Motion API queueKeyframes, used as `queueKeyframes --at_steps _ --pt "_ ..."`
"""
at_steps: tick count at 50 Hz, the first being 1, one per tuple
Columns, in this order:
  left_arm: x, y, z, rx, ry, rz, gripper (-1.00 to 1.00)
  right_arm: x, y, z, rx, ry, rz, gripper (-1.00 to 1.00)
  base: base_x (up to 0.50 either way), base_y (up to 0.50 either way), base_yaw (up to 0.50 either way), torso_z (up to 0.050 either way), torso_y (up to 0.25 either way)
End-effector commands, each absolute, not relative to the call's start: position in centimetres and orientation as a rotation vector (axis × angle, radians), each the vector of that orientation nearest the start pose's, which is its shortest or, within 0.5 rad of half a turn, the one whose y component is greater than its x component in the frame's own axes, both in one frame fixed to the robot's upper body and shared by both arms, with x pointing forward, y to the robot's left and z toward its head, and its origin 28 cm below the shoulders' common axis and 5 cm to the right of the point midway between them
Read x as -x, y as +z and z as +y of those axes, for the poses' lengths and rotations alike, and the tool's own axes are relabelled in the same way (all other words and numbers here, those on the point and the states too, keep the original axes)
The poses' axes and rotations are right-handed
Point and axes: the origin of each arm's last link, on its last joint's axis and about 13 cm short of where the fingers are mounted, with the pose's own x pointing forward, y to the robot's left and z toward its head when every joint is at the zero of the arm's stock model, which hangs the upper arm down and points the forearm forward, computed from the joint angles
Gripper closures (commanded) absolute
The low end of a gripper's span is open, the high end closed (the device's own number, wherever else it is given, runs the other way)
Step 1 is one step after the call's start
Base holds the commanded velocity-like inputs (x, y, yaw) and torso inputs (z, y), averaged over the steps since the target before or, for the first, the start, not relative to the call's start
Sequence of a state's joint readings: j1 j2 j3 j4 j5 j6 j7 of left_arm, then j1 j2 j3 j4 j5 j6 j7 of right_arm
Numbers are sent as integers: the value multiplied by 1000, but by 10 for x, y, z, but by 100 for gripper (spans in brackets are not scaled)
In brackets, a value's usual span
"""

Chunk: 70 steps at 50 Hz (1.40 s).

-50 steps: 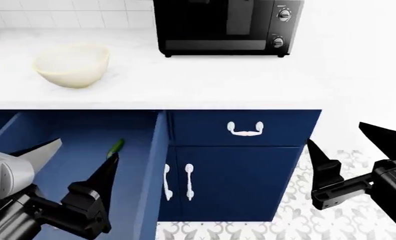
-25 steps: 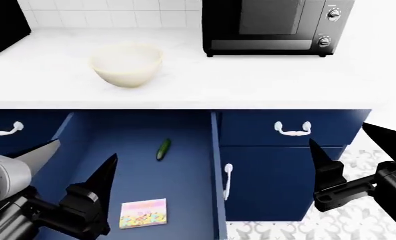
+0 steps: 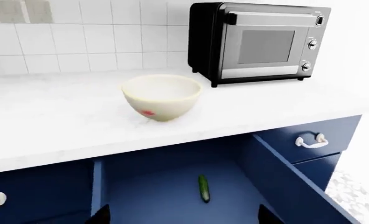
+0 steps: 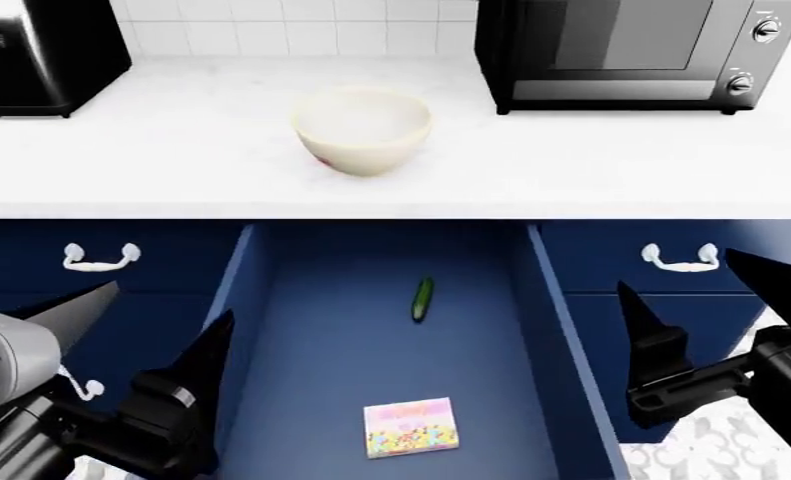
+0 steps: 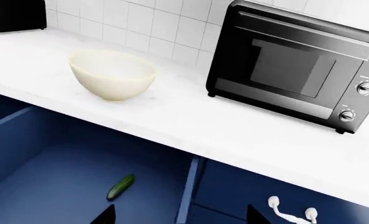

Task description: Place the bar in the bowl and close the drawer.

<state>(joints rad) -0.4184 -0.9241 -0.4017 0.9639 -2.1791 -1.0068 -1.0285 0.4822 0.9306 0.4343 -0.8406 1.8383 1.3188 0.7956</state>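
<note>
Bar (image 4: 411,427) lies untouched on the open drawer (image 4: 315,370) floor, nearer me than the cucumber (image 4: 423,299); bowl (image 4: 363,128) waits empty on the counter. Both my grippers, left (image 4: 155,345) and right (image 4: 709,300), hang spread, holding nothing. Everything remains undone.

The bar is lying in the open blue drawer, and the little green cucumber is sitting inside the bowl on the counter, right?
Not quite. The cucumber is not in the bowl; it lies on the floor of the open drawer, farther back than the bar. The head view shows this. The bar is indeed in the drawer, and the bowl stands on the counter.
</note>
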Motion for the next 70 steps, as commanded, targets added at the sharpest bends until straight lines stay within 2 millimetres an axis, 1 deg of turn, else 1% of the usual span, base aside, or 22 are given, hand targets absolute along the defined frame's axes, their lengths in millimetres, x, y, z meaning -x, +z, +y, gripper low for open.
queueKeyframes --at_steps 1,7,22,31,43,53,58,62,65,70 --pt "-108 254 258 16 -327 109 -100 -140 250 -182 236 178 118 -100 -1 500 0 0 0" --pt "-108 253 258 17 -327 111 -100 -139 249 -183 223 199 129 -100 -1 423 0 0 0" --pt "-108 253 259 18 -326 111 -100 -141 251 -184 215 177 143 -100 1 0 0 0 0" --pt "-108 253 259 18 -324 109 -100 -140 251 -184 211 188 140 -100 467 1 0 0 0" --pt "-107 254 259 18 -324 106 -100 -138 251 -183 211 197 134 -100 11 0 0 0 0" --pt "-105 254 259 20 -323 104 -100 -137 252 -183 216 207 142 -100 170 0 0 0 0" --pt "-105 254 259 19 -322 105 -100 -137 259 -184 229 227 157 -100 0 0 0 0 0" --pt "-105 254 260 20 -320 103 -100 -140 271 -184 265 269 186 -100 0 0 0 0 0" --pt "-106 254 261 20 -320 103 -100 -143 282 -184 322 324 209 -100 0 0 0 0 0" --pt "-106 255 262 24 -321 107 -100 -149 298 -182 408 368 255 -100 0 0 0 0 0"
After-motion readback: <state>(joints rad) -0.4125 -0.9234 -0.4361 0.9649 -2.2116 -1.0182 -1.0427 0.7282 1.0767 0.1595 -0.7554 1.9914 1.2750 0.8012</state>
